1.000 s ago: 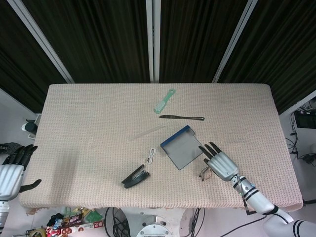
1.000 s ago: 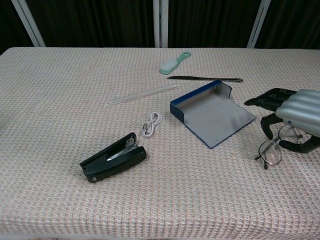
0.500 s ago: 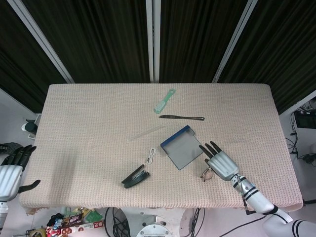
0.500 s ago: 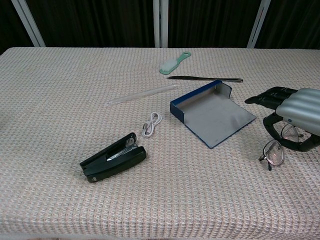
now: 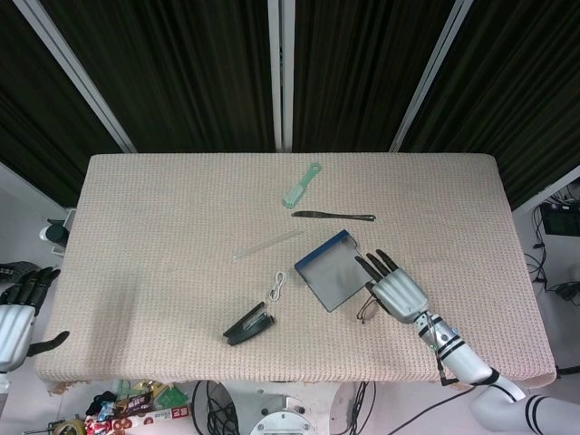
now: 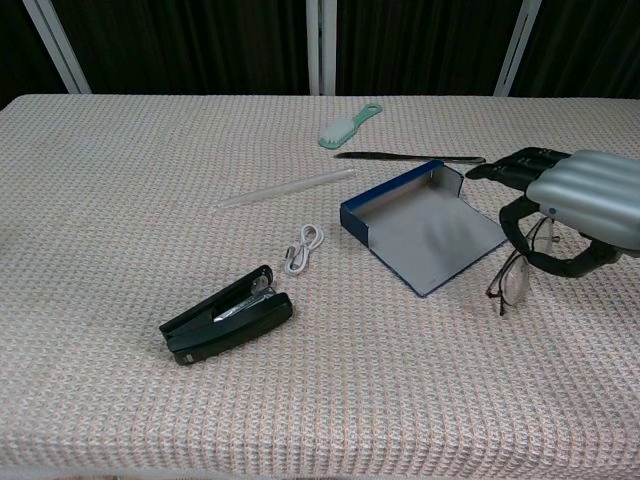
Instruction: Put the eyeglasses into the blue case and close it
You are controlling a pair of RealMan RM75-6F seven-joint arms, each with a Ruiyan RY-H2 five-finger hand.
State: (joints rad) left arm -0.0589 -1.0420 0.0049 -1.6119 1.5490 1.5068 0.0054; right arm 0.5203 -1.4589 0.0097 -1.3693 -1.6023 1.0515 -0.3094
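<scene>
Eyeglasses [image 6: 515, 275] now lifted off the worktop [image 6: 120, 180], moved left, hanging at the blue case's [image 6: 425, 235] right edge, centre-right of frame. Right hand [image 6: 570, 215] grasping them. Insertion next. Left hand [image 5: 16, 317] released, idle lower left.

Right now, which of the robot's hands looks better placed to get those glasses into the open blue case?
The right hand. It holds the wire-framed eyeglasses right beside the open blue case. The left hand sits past the table's far left edge, holding nothing.
</scene>
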